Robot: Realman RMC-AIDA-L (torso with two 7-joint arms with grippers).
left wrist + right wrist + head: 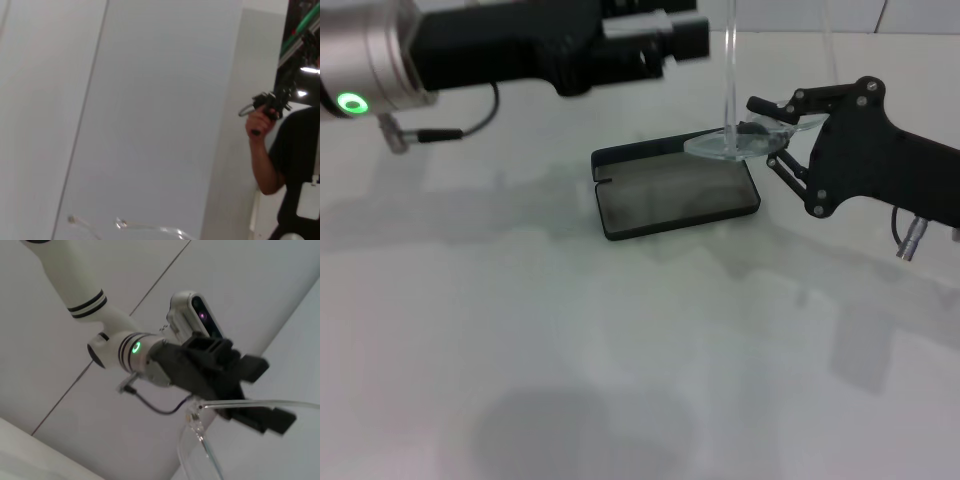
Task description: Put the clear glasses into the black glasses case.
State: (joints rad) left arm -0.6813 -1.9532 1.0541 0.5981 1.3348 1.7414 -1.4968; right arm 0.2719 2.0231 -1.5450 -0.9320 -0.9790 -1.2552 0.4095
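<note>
The black glasses case (660,197) lies open on the white table, grey lining up. My right gripper (766,134) is shut on the lens of the clear glasses (735,146), holding them high above the case's far right corner. The thin temple arms (729,60) stick straight up. My left gripper (700,30) hovers high behind the case, left of the temple arms, with its fingers apart. In the right wrist view that left gripper (277,392) shows open, with a clear temple arm (250,402) running by its fingers. The temple tips (120,223) show in the left wrist view.
The white table (570,380) stretches wide in front of the case. A person in black (295,165) stands beyond the table, holding a handheld device, seen in the left wrist view.
</note>
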